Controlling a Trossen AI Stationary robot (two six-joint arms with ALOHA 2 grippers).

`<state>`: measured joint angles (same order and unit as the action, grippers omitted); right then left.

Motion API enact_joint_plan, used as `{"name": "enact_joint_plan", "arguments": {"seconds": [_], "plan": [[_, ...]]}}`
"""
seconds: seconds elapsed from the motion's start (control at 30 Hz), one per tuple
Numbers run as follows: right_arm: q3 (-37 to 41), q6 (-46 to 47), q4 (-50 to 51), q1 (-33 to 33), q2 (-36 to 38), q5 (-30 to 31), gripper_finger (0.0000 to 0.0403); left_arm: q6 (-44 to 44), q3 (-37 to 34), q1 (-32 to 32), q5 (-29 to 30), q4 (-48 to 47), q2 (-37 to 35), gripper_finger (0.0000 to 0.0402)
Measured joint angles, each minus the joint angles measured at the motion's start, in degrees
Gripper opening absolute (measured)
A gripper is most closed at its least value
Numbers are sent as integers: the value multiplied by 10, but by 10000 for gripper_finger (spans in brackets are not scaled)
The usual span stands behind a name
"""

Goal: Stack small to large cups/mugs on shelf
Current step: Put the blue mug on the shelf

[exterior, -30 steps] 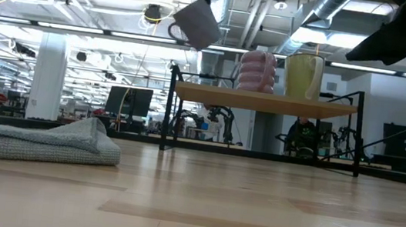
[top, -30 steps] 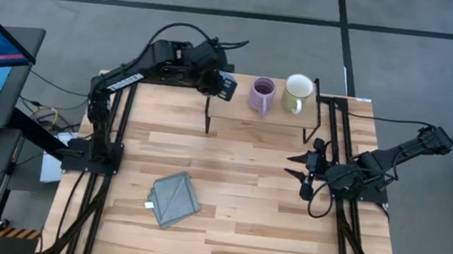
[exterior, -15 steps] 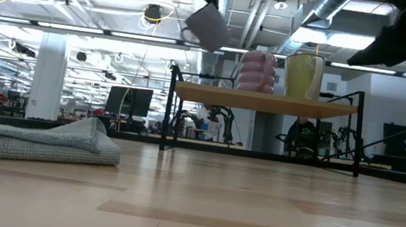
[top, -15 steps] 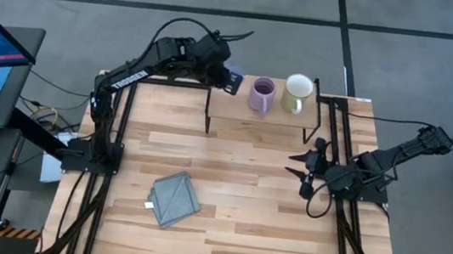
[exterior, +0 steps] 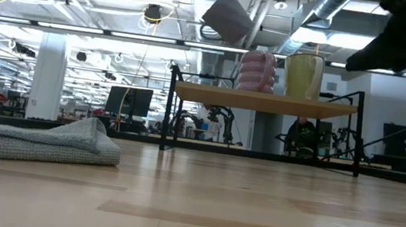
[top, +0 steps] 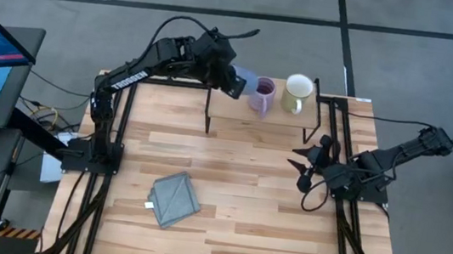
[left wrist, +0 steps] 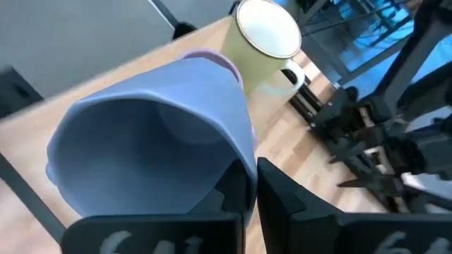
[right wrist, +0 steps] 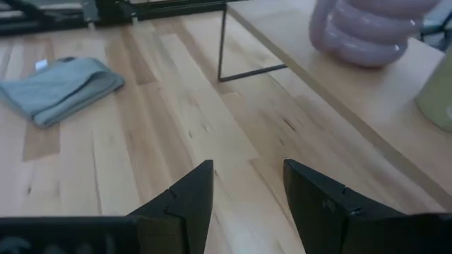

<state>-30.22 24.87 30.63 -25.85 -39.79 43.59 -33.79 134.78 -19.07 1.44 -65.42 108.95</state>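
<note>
Cloth (top: pixel 175 199) lies on the table (top: pixel 240 231), front left of centre, folded, well apart from everything else; the low view shows it (exterior: pixel 37 140) flat on the wood at left.

Left gripper (top: pixel 233 83) is up over the shelf's left end, fingers clamped on the wall of the blue mug (top: pixel 245 80). Mug is tilted, held in the air above the shelf, just beside the purple mug. Low view: blue mug (exterior: pixel 228 17) hangs tipped, higher than the purple one and just left of it, not touching the board. Left wrist view: blue mug (left wrist: pixel 162 144) fills the frame, mouth toward the camera, one finger inside the rim and one outside (left wrist: pixel 282 204).

Shelf (top: pixel 236 115) stands at the table's back edge, light board on black legs. Purple mug (top: pixel 262 95) sits upright on it, mid-shelf, ribbed sides. Cream mug (top: pixel 297 92) upright to its right, near but apart, handle facing the table's front.

Right gripper (top: pixel 306 165) hovers low over the table's right side, in front of the shelf's right end, fingers half open, holding nothing. Right wrist view: both fingers (right wrist: pixel 180 201) apart over bare wood, purple mug (right wrist: pixel 367 32) on the shelf beyond.
</note>
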Motion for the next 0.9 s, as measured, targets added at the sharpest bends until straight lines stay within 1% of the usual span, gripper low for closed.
{"name": "enact_joint_plan", "arguments": {"seconds": [0.07, 0.13, 0.33, 0.43, 0.57, 0.8, 0.9], "plan": [[0, 12, 0, 8, 0, 0, 193, -22, 0, -3, -9, -3, 0, 0], [0, 21, 1, 16, 0, -1, 193, -35, 0, -3, -1, -5, 0, 0], [0, 10, 3, 31, 0, -20, 193, -62, 0, -3, 57, -39, 0, 0], [0, 4, 3, 32, 0, -28, 193, -75, 0, -2, 76, -48, 0, 0], [0, 2, 2, 32, 0, -30, 193, -77, 0, 0, 72, -42, 1, 0], [0, 2, 2, 32, 0, -30, 193, -60, -2, 2, 61, -43, 50, 0], [0, 2, 2, 32, 0, -31, 193, -59, -1, -3, 49, -51, 55, 0]]}}
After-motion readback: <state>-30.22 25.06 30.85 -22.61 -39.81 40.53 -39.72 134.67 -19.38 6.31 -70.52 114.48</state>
